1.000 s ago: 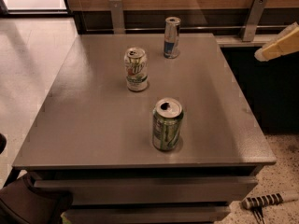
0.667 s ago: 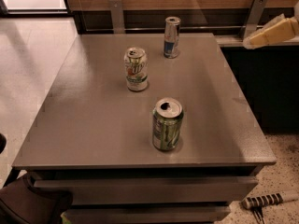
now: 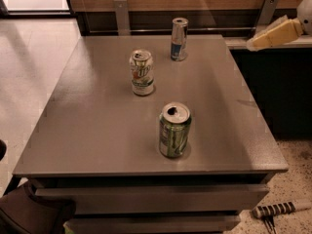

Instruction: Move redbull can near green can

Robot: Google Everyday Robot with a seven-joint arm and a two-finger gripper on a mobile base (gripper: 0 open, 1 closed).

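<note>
The redbull can (image 3: 179,39) stands upright well behind the green can (image 3: 174,129), near the worktop's (image 3: 97,121) far edge. A white can (image 3: 142,72) stands behind-left of the green can. The pincer (image 3: 265,38) hangs far behind-right of it, apparently empty; whether spread or pressed together, I cannot tell.

Silver-and-blue redbull can (image 3: 179,39), olive green can (image 3: 174,130) and white can (image 3: 142,73) on grey bench (image 3: 97,126); cream tool (image 3: 253,44) beyond the bench's right edge.

Bare worktop (image 3: 97,130) lies between the gripper (image 3: 252,44), off its far right edge, and the redbull can (image 3: 179,39). The white can (image 3: 142,72) stands left of the open lane to the green can (image 3: 174,129).
</note>
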